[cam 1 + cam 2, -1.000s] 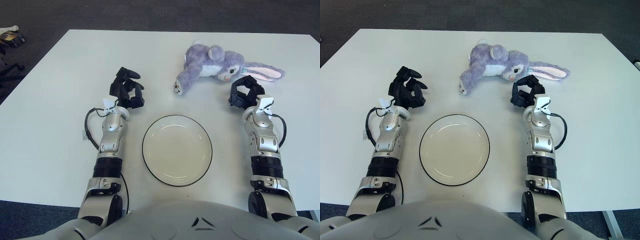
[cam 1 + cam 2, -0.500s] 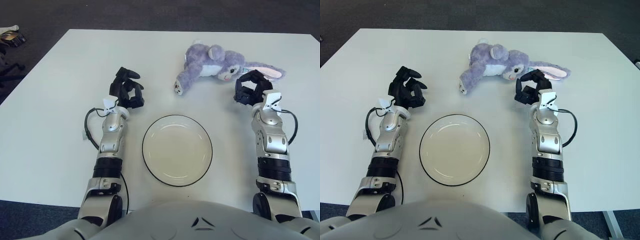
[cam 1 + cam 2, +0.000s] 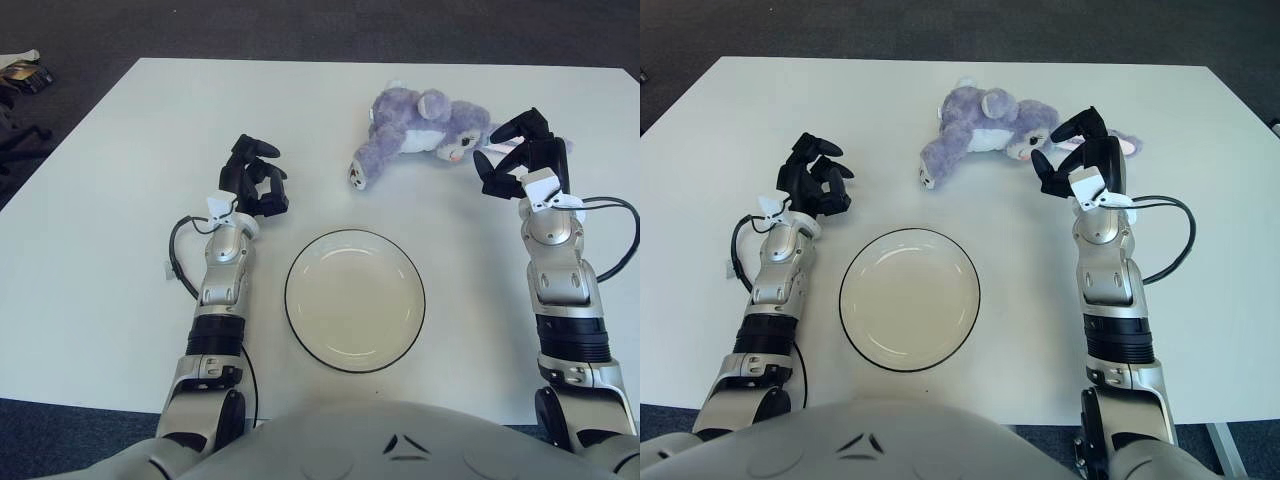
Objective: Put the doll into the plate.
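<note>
A purple and white plush rabbit doll (image 3: 425, 128) lies on its side at the far right of the white table, its long ears (image 3: 505, 141) pointing right. My right hand (image 3: 520, 150) hovers over those ears, just right of the doll's face, fingers spread and holding nothing. An empty white plate with a dark rim (image 3: 354, 300) sits in front of me at the near middle. My left hand (image 3: 255, 178) shows to the upper left of the plate, fingers loosely curled, holding nothing.
The white table (image 3: 120, 200) ends in dark carpet on all sides. Some objects on the floor (image 3: 20, 72) show at the far left. A black cable loops beside each forearm.
My right hand has risen a little and turned by the doll's ears, and its fingers have spread open. The left hand and the doll have not moved.
</note>
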